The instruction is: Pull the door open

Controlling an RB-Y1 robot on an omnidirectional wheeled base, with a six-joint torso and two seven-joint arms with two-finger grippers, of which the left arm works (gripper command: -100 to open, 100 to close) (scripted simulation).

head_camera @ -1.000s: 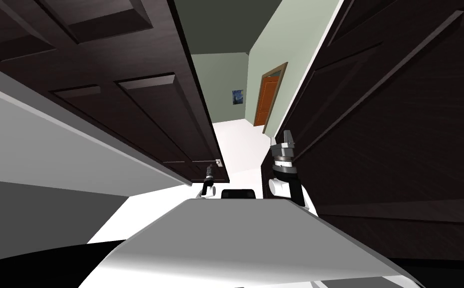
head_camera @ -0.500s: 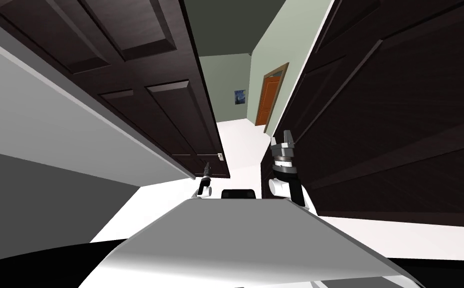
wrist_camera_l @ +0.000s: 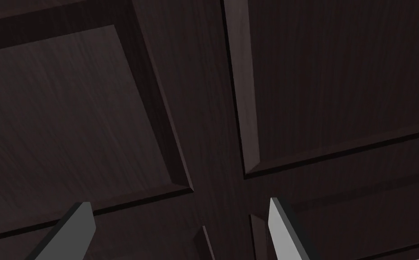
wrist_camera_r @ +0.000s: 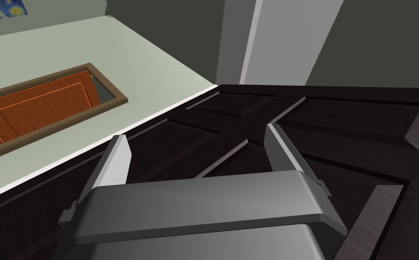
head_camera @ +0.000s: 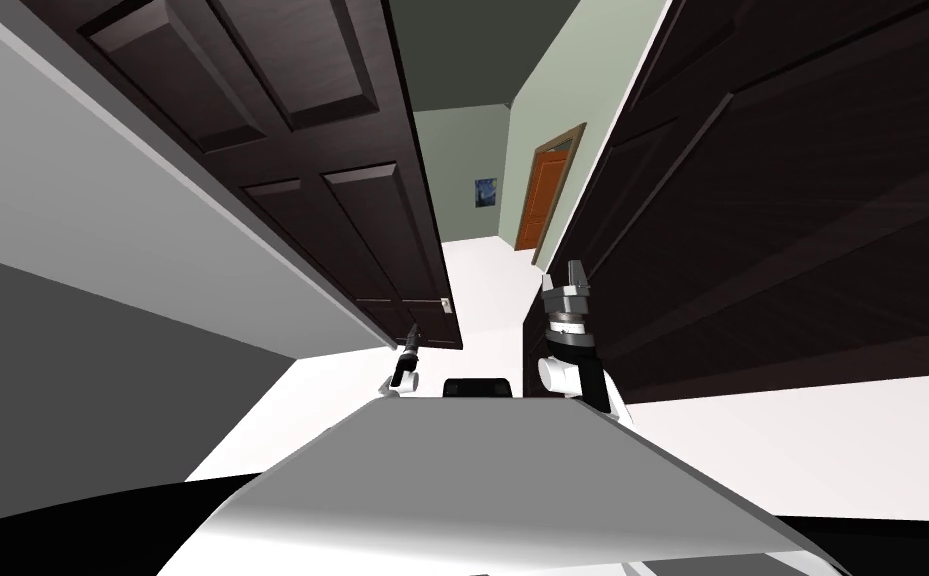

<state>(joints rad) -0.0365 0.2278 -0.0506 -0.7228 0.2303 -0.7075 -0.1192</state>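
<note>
At upper left of the head view the left door (head_camera: 332,200), dark and panelled, ran down to the centre. I judged it the one to pull, and a hallway showed past its free edge. It would likely handle as a stiff, heavy slab turning on hinges, and its flat panels gave thin blades nothing to pinch. So your hold had to be the small pale latch (head_camera: 445,305) at that edge. Your left jaws hung just below and left of the latch. They were spread, fingers (wrist_camera_l: 75,230) apart over bare panel, gripping nothing. Right of centre, your right jaws stood spread and empty beside the right door (head_camera: 802,200). Against a second earlier the whole view had shifted, which was your own move. The latch sat higher, and more white floor (head_camera: 802,440) showed under the right door.
</note>
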